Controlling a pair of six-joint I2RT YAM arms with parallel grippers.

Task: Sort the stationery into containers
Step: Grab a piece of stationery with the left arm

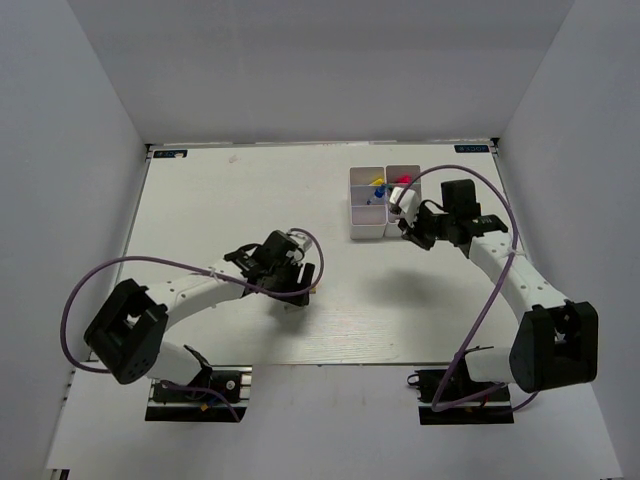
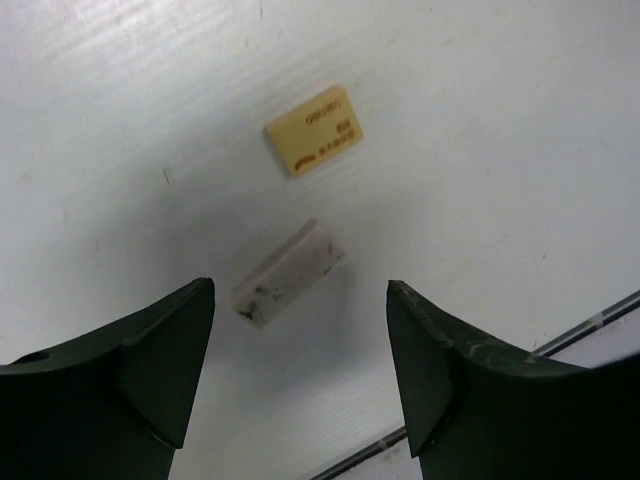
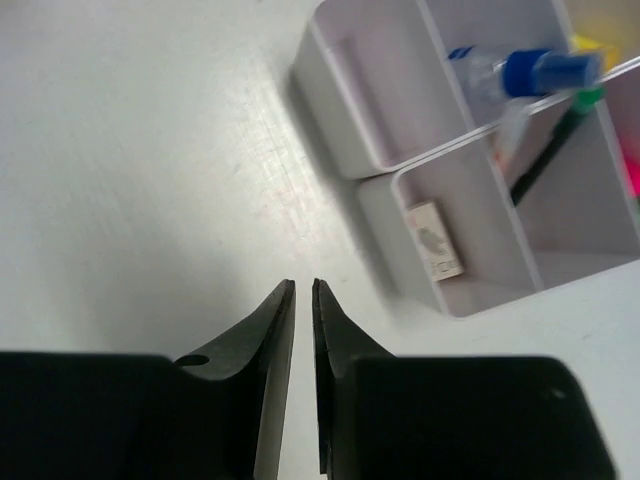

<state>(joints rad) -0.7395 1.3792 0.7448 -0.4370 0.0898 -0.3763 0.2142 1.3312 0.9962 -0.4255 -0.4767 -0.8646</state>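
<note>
Our left gripper (image 2: 300,289) hangs with jaws wide apart over the white eraser (image 2: 290,272), well away from the tray (image 3: 328,105). The tan eraser (image 2: 313,130) lies near it on the table. Our right gripper (image 3: 303,287), jaws almost together and empty, sits just beside the tray, whose nearest compartment holds a pale eraser (image 3: 436,240).

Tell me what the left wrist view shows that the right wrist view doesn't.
Left wrist only: a tan eraser and a smudged white eraser loose on the table, ahead of the open left fingers. Right wrist only: the white tray, a blue-capped bottle in one compartment, a third eraser in another, right fingers nearly shut. Both: the white table, fingers holding nothing.
</note>
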